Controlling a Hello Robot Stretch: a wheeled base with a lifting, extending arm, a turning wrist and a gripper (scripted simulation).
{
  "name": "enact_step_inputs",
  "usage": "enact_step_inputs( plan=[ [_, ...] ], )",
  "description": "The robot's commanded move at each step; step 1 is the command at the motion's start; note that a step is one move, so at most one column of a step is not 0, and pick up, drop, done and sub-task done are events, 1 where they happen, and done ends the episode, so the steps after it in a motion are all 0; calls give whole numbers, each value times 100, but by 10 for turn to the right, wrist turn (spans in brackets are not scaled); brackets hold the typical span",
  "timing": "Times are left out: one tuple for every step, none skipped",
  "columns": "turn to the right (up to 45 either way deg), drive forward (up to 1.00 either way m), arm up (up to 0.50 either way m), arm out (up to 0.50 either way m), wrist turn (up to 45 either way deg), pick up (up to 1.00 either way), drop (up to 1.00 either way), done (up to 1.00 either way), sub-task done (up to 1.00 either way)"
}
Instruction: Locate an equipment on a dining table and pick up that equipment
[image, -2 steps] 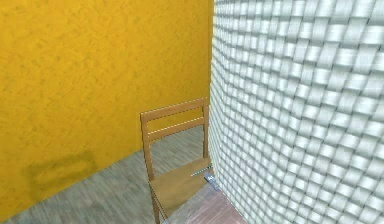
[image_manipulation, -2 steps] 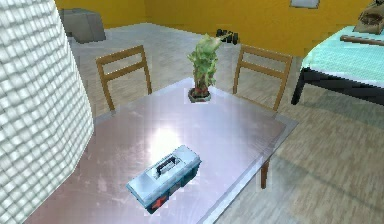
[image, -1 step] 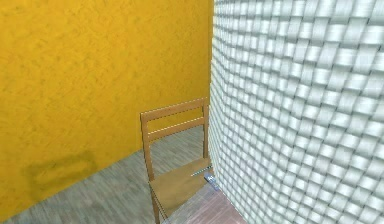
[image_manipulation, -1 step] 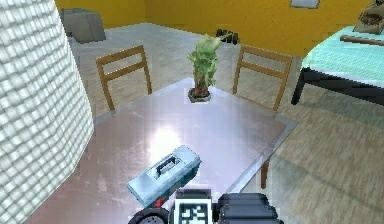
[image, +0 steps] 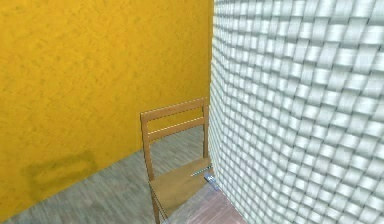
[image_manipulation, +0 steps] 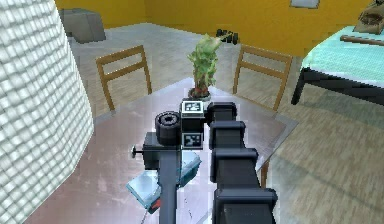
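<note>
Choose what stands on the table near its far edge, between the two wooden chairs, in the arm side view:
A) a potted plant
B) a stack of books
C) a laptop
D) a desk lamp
A: a potted plant with green leaves in a small pot stands on the table, in line with the gap between the left chair and the right chair.

Black on the gripper (image_manipulation: 158, 158) and arm (image_manipulation: 235, 170), black-marked white on the two squares (image_manipulation: 193, 110) beside it. Pale blue on the small thing (image_manipulation: 148, 188) at it, pinkish grey on the table (image_manipulation: 110, 150) beneath. Beyond the gripper, green on the plant (image_manipulation: 205, 60), tan on the chairs (image_manipulation: 122, 55), mustard yellow on the wall (image_manipulation: 200, 12). Far right, mint on the bed (image_manipulation: 350, 60); left, white-and-grey weave on the curved surface (image_manipulation: 35, 100).
</note>
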Motion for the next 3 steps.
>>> enact_step_inputs(
  plan=[
    [0, 0, 0, 0, 450, 0, 0, 0, 0],
    [0, 0, 0, 0, 450, 0, 0, 0, 0],
    [0, 0, 0, 0, 450, 0, 0, 0, 0]
  ],
)
